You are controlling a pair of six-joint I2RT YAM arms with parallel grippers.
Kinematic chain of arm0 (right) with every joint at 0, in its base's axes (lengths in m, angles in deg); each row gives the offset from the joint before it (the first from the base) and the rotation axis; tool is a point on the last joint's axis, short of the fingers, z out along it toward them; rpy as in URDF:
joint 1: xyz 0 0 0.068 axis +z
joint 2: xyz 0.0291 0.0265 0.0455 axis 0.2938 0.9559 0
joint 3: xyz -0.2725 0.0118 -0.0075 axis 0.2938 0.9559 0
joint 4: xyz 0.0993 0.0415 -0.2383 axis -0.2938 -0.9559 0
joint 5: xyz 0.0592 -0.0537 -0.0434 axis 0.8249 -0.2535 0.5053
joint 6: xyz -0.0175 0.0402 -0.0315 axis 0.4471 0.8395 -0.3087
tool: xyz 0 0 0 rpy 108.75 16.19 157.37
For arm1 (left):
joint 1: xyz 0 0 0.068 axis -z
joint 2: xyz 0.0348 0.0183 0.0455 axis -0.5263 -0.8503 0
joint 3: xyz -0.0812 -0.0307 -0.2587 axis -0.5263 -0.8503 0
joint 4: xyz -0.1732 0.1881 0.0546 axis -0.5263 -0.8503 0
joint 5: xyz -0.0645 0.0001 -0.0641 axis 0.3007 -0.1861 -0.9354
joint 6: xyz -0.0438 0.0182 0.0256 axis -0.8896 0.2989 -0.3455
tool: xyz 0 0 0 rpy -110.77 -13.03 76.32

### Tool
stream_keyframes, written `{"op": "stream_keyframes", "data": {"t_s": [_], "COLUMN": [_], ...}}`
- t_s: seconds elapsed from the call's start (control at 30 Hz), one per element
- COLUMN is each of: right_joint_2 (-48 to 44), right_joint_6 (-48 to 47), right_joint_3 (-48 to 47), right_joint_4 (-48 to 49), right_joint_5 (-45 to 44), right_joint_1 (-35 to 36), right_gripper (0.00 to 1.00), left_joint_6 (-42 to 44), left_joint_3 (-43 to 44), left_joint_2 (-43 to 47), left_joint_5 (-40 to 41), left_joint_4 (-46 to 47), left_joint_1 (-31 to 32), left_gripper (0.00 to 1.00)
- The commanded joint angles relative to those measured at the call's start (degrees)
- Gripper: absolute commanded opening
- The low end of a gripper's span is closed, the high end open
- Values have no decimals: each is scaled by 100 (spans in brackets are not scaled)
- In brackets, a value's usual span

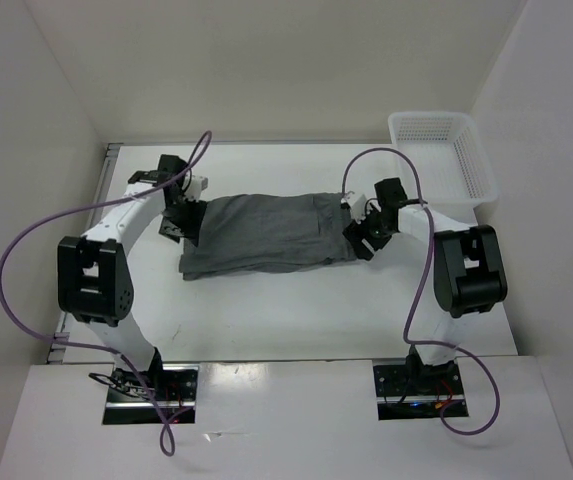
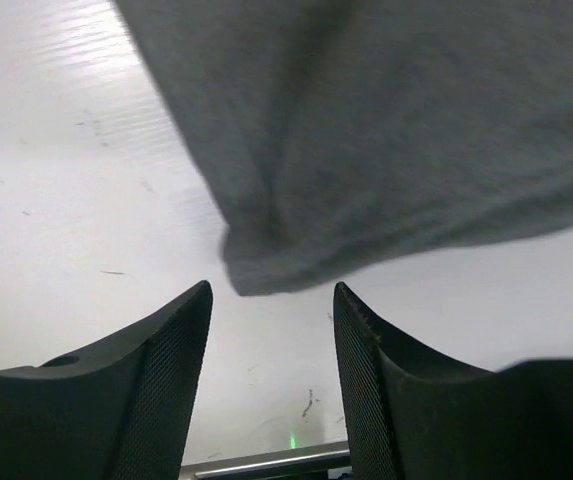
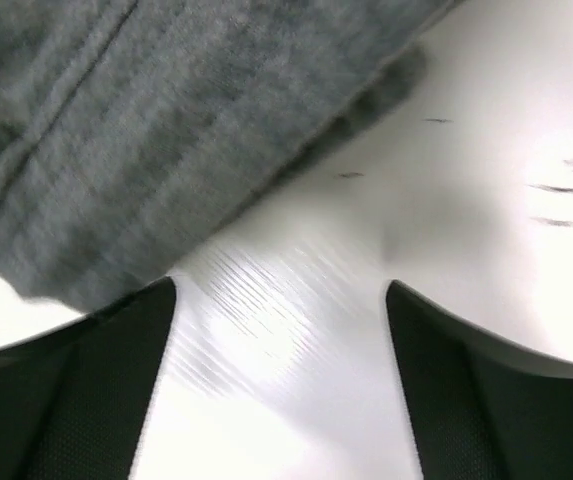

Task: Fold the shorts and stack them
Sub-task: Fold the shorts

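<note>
Holding nothing, with left gripper [image 2: 272, 292] part open and right gripper [image 3: 281, 285] wide open, one at each end of the grey shorts [image 1: 266, 232] lying on the white table [image 1: 286, 312]

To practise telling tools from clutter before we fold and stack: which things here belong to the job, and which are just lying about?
Belong to the job:
- grey shorts, lying flat
- left fingers, open at one end of the shorts
- right fingers, open at the other end

Just lying about:
- white basket, far right corner of the table
</note>
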Motion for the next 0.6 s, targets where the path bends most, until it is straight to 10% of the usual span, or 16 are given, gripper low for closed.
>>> {"op": "stream_keyframes", "data": {"t_s": [0.0, 0.27, 0.57], "right_joint_2": [-678, -1488, -1234], "right_joint_6": [-537, -1864, -2392], "right_joint_3": [-363, -223, 296], "right_joint_4": [-204, 70, -406], "right_joint_5": [-307, -581, -660], "right_joint_1": [56, 554, 1752], "right_gripper": [94, 100, 100], "left_joint_6": [23, 23, 23], "left_joint_3": [-438, -1731, -2030], "left_joint_2": [627, 902, 664], "left_joint_5": [93, 1868, 1976], "left_joint_4": [123, 949, 1284], "left_joint_1": [429, 1229, 1520], "left_gripper": [60, 74, 76]}}
